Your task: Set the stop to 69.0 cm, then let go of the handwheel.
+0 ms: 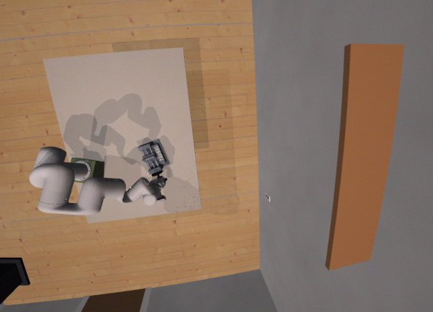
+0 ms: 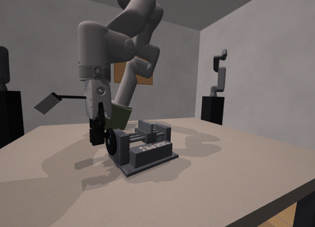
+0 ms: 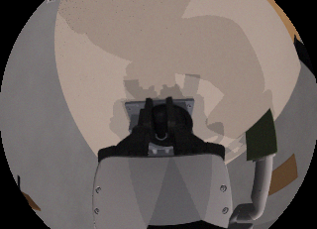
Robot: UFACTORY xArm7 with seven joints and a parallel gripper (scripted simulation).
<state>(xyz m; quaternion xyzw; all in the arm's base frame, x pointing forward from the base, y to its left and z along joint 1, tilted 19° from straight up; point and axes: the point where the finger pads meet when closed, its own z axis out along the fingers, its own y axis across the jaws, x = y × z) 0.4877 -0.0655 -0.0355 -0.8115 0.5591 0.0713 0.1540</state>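
A grey stop fixture [image 2: 146,148] stands on the beige table, with two rods, a sliding stop block [image 2: 148,130] and a scale strip with a red mark [image 2: 152,144] on its front bar. A black handwheel [image 2: 110,142] sits on its left end, with a small crank knob [image 2: 108,133] near the top. My gripper [image 2: 98,137] hangs straight down beside the wheel and is shut on the knob. From above, the fixture [image 1: 153,156] lies just beyond my gripper [image 1: 159,183]. In the wrist view my fingers hide the knob.
My green base mount [image 2: 118,116] stands just behind the fixture. A flat grey camera paddle [image 2: 48,102] sticks out left of my wrist. Another robot on a black pedestal [image 2: 212,110] stands beyond the table's far right corner.
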